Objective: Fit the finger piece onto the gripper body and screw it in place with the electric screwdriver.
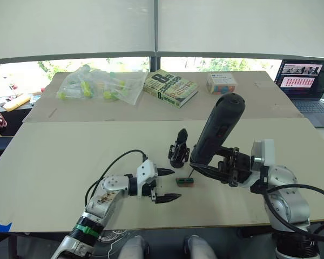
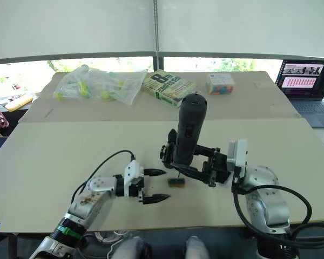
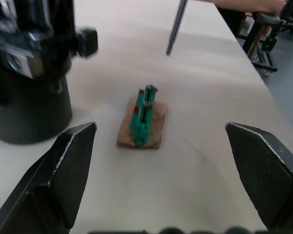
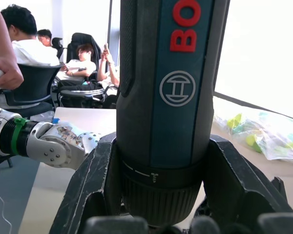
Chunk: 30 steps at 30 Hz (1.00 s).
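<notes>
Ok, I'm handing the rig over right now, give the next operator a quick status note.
Right gripper: shut on the screwdriver, tilted, bit down over the small green-brown box.
Left gripper: open, empty, low over the table, aimed at the box.
Gripper body: upright on the table just behind the box.
Finger piece: can't pick it out.
Done: screwdriver picked up.
Left: fit the finger piece, drive the screw.
</notes>
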Each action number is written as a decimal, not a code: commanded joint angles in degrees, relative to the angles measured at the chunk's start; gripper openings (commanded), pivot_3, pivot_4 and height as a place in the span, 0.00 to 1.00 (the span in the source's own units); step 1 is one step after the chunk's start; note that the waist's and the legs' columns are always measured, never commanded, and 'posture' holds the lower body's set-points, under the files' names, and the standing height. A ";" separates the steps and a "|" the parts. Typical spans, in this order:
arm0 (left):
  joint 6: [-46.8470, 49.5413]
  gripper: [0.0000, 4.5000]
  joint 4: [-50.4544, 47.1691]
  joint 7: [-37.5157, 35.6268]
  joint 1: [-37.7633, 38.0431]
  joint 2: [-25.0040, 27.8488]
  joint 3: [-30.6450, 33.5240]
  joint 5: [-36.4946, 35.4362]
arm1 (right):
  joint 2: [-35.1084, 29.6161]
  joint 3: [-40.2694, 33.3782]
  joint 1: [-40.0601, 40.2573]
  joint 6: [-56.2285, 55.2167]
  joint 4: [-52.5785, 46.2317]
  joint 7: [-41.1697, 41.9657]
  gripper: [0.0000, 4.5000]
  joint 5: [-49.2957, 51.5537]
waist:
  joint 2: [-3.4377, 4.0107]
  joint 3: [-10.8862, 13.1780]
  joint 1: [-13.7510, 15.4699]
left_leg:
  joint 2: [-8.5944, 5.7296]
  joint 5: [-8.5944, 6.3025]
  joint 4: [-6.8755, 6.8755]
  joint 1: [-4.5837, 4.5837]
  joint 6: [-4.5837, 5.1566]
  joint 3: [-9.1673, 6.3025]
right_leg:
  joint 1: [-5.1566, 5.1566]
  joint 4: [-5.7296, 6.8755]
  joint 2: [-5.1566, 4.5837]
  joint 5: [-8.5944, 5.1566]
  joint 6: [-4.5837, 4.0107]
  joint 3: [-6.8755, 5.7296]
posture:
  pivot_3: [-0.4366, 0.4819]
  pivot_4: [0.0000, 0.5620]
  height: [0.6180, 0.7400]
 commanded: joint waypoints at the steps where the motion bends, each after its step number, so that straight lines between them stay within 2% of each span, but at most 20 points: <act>1: -1.86 1.00 1.00 -0.66 -0.52 -0.36 -0.19 0.28 | -0.92 -0.39 -1.63 -3.21 0.44 0.12 0.43 0.41 | 0.00 0.00 0.00 | 0.00 0.00 0.00 0.02 0.00 0.00 | 0.02 0.00 0.00 0.00 0.00 0.00 | 0.48 0.27 1.00; 12: -5.88 1.00 5.92 -1.02 -2.28 -2.70 -1.41 1.75 | -2.18 0.45 -2.47 -6.97 6.16 1.35 0.43 -0.67 | 0.00 0.00 0.30 | -0.01 0.00 0.02 0.08 0.01 -0.02 | 0.14 -0.02 -0.07 0.00 0.00 -0.02 | 0.48 0.27 1.00; 30: -6.14 1.00 6.65 -1.64 -3.32 -4.90 -1.20 2.00 | -4.10 0.45 -1.13 -6.89 6.01 2.22 0.43 0.64 | 0.00 0.00 0.73 | -0.02 -0.02 0.03 0.07 0.04 -0.03 | 0.16 -0.05 -0.15 0.00 0.01 -0.04 | 0.48 0.27 1.00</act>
